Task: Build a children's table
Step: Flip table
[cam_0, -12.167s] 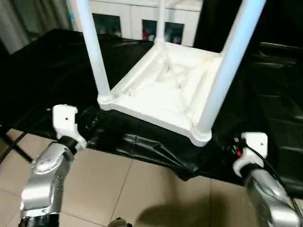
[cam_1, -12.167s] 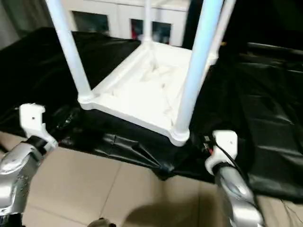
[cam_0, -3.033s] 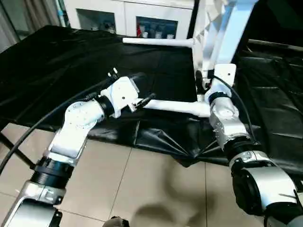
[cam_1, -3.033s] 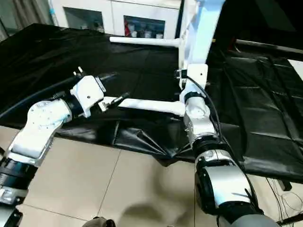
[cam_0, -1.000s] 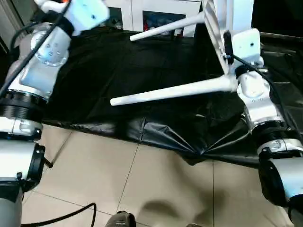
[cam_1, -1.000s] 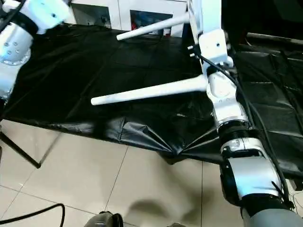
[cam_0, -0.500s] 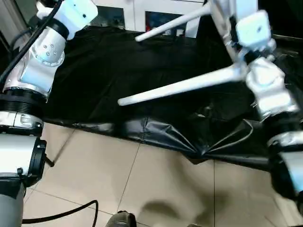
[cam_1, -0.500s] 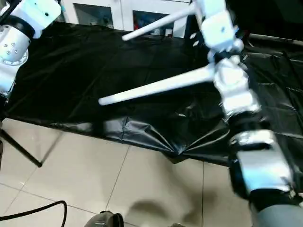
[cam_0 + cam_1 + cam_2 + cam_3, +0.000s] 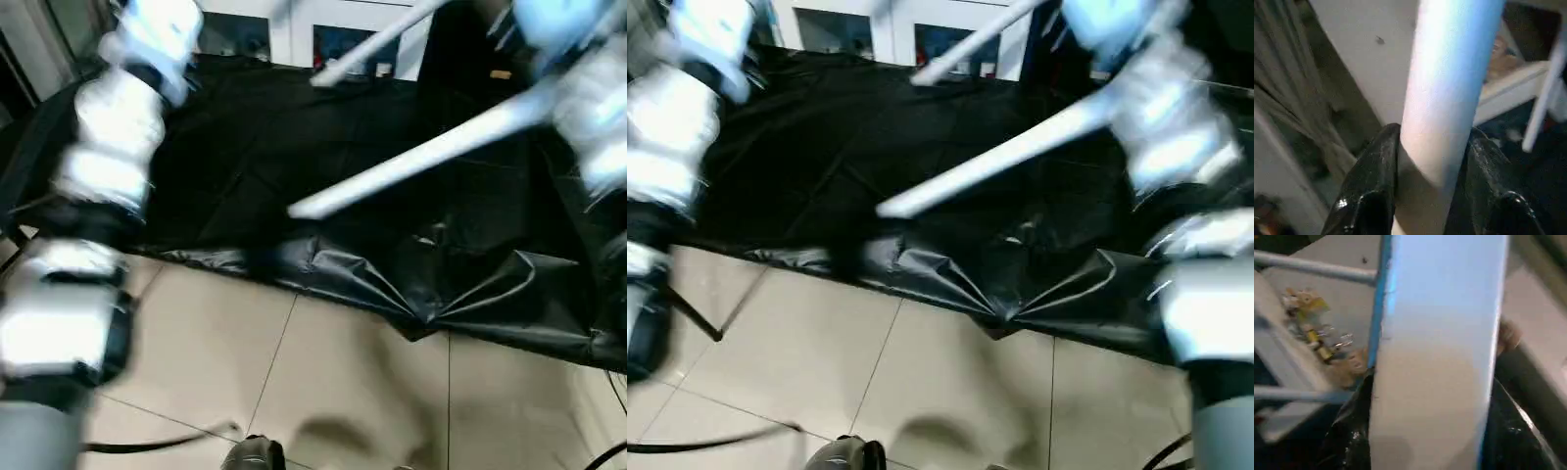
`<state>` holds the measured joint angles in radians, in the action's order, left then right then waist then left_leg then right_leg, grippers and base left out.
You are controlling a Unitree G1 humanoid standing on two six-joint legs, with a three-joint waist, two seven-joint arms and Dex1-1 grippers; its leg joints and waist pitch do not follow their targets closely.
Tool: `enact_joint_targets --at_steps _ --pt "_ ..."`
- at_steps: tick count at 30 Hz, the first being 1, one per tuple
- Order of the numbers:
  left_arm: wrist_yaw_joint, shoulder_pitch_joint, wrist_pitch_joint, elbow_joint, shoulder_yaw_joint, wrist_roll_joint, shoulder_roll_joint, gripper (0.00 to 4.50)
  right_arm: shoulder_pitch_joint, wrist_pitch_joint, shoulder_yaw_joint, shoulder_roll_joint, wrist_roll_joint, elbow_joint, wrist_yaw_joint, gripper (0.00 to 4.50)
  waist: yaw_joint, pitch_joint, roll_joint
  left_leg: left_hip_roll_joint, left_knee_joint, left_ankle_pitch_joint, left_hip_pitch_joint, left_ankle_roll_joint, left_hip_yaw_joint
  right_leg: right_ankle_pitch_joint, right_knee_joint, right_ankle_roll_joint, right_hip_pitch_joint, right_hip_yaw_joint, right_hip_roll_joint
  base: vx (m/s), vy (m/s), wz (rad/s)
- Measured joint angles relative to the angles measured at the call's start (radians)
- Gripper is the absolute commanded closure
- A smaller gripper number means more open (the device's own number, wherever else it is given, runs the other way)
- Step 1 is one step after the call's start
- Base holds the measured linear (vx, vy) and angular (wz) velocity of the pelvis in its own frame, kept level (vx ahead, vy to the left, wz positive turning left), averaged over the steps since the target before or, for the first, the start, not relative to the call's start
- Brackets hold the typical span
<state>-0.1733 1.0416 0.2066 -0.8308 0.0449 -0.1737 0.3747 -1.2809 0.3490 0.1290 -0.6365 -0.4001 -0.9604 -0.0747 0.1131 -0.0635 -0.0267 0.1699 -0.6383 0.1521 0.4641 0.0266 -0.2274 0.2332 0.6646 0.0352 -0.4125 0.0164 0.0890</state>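
1. Hands first: the left hand has its two black fingers pressed on either side of a white leg, which runs up between them and away along the hand's own line. The right hand pinches a broad white piece of the table, with dark fingers showing at both flanks; whether that piece is a leg or the top's edge I cannot tell.
2. Black-draped worktop: it spans the head views, its sheet bunched into folds at the near edge above the tiled floor.
3. Table: it is tipped and held above the worktop. A near leg slants from high beside the right arm down to a free tip just above the sheet. A far leg runs nearly parallel behind it.
4. Left arm: it rises at the worktop's left end, well apart from the near leg's tip.
5. Key relation, as I judge it: the legs' long axes lie slanted across the robot. Each hand grips its own part, so righting the table should mean swinging both together and keeping the free tips off the sheet.
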Motion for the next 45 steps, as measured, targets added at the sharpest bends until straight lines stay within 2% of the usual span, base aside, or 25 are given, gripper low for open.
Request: enact_joint_targets --at_steps 8,11,13,14,15,17,20,25,26,32,35,36,37,41,45 --pt "-0.043 -0.103 -0.071 0.048 0.017 0.092 -0.088 2.95 -0.095 -0.015 0.059 -0.033 -0.071 -0.010 -0.069 2.93 -0.015 -0.002 0.011 -0.003 -0.004 0.000 -0.001 0.006 0.000 -0.005 -0.003 -0.008 0.004 0.000 0.003 0.000 0.000 0.00" --pt "-0.073 -0.175 -0.138 0.122 0.026 0.127 -0.134 2.97 -0.159 0.005 0.096 -0.032 -0.099 -0.075 -0.109 2.93 -0.023 -0.002 0.012 -0.005 -0.004 0.000 -0.002 0.007 0.000 -0.006 -0.005 -0.010 0.007 -0.001 0.004 0.000 0.000 0.00" --pt "-0.083 -0.207 -0.161 0.121 0.026 0.141 -0.157 2.97 -0.183 0.025 0.118 -0.024 -0.122 -0.085 -0.128 2.93 -0.028 -0.004 0.015 -0.005 -0.004 0.000 -0.001 0.007 0.000 -0.008 -0.007 -0.011 0.007 -0.001 0.004 0.000 0.000 0.00" --pt "-0.087 -0.222 -0.168 0.120 0.025 0.149 -0.163 3.00 -0.196 0.036 0.129 -0.018 -0.132 -0.092 -0.142 2.61 -0.031 -0.006 0.019 -0.005 -0.004 0.000 -0.001 0.007 0.000 -0.008 -0.007 -0.010 0.007 -0.001 0.004 0.000 0.000 0.00" --pt "-0.087 -0.228 -0.171 0.116 0.025 0.153 -0.164 3.00 -0.207 0.043 0.135 -0.011 -0.141 -0.103 -0.149 2.61 -0.034 -0.008 0.022 -0.005 -0.004 0.000 -0.001 0.007 0.000 -0.009 -0.007 -0.010 0.007 -0.001 0.004 0.000 0.000 0.00" --pt "-0.088 -0.233 -0.181 0.110 0.025 0.157 -0.162 3.00 -0.219 0.046 0.133 0.007 -0.142 -0.120 -0.151 2.30 -0.035 -0.012 0.030 -0.005 -0.004 0.000 -0.001 0.007 0.000 -0.009 -0.007 -0.010 0.007 -0.001 0.004 0.000 0.000 0.00" --pt "-0.096 -0.246 -0.184 0.099 0.025 0.157 -0.156 3.01 -0.239 0.046 0.134 0.034 -0.140 -0.144 -0.148 2.04 -0.037 -0.014 0.033 -0.005 -0.004 0.000 0.000 0.007 0.000 -0.011 -0.011 -0.011 0.007 -0.001 0.004 0.000 0.000 0.00" --pt "-0.107 -0.254 -0.193 0.097 0.024 0.156 -0.144 3.02 -0.247 0.079 0.132 0.048 -0.132 -0.167 -0.106 1.71 -0.036 -0.016 0.038 -0.005 -0.004 0.000 0.007 0.011 0.000 -0.014 -0.017 -0.011 0.005 0.000 0.004 0.000 0.000 0.00" --pt "-0.110 -0.254 -0.193 0.096 0.022 0.156 -0.141 3.02 -0.247 0.093 0.131 0.048 -0.129 -0.173 -0.094 1.52 -0.036 -0.017 0.039 -0.005 -0.004 0.000 0.009 0.013 0.000 -0.015 -0.018 -0.011 0.004 0.000 0.004 0.000 0.000 0.00" --pt "-0.130 -0.253 -0.193 0.084 0.016 0.155 -0.128 3.02 -0.243 0.147 0.124 0.052 -0.126 -0.194 -0.057 1.08 -0.036 -0.018 0.042 -0.005 -0.004 0.001 0.009 0.015 -0.002 -0.015 -0.018 -0.011 0.003 -0.001 0.004 0.000 0.000 0.00" --pt "-0.135 -0.252 -0.191 0.078 0.015 0.155 -0.122 3.02 -0.205 0.279 0.127 0.083 -0.118 -0.179 -0.052 0.84 -0.041 -0.018 0.042 -0.005 -0.004 0.001 0.009 0.015 -0.002 -0.015 -0.017 -0.010 0.002 -0.001 0.004 0.000 0.000 0.00" --pt "-0.141 -0.249 -0.190 0.078 0.007 0.153 -0.125 3.02 -0.197 0.306 0.131 0.103 -0.111 -0.173 -0.052 0.84 -0.041 -0.018 0.042 -0.005 -0.004 0.001 0.009 0.015 -0.002 -0.015 -0.017 -0.009 0.002 -0.001 0.004 0.000 0.000 0.00" --pt "-0.144 -0.247 -0.190 0.078 -0.002 0.152 -0.129 3.02 -0.192 0.327 0.137 0.112 -0.108 -0.159 -0.057 0.64 -0.038 -0.018 0.042 -0.005 -0.004 0.001 0.009 0.015 -0.002 -0.015 -0.017 -0.009 0.002 -0.001 0.004 0.000 0.000 0.00" --pt "-0.154 -0.238 -0.184 0.079 -0.021 0.150 -0.134 3.02 -0.170 0.363 0.155 0.125 -0.108 -0.145 -0.069 0.62 -0.030 -0.017 0.044 -0.005 -0.006 0.001 0.008 0.016 -0.002 -0.016 -0.018 -0.011 0.005 -0.001 0.004 0.000 0.000 0.00" --pt "-0.156 -0.238 -0.183 0.080 -0.021 0.149 -0.133 3.02 -0.163 0.375 0.156 0.125 -0.109 -0.149 -0.057 0.62 -0.033 -0.017 0.045 -0.005 -0.007 0.001 0.008 0.016 -0.002 -0.018 -0.018 -0.012 0.004 -0.001 0.004 0.000 0.000 0.00"
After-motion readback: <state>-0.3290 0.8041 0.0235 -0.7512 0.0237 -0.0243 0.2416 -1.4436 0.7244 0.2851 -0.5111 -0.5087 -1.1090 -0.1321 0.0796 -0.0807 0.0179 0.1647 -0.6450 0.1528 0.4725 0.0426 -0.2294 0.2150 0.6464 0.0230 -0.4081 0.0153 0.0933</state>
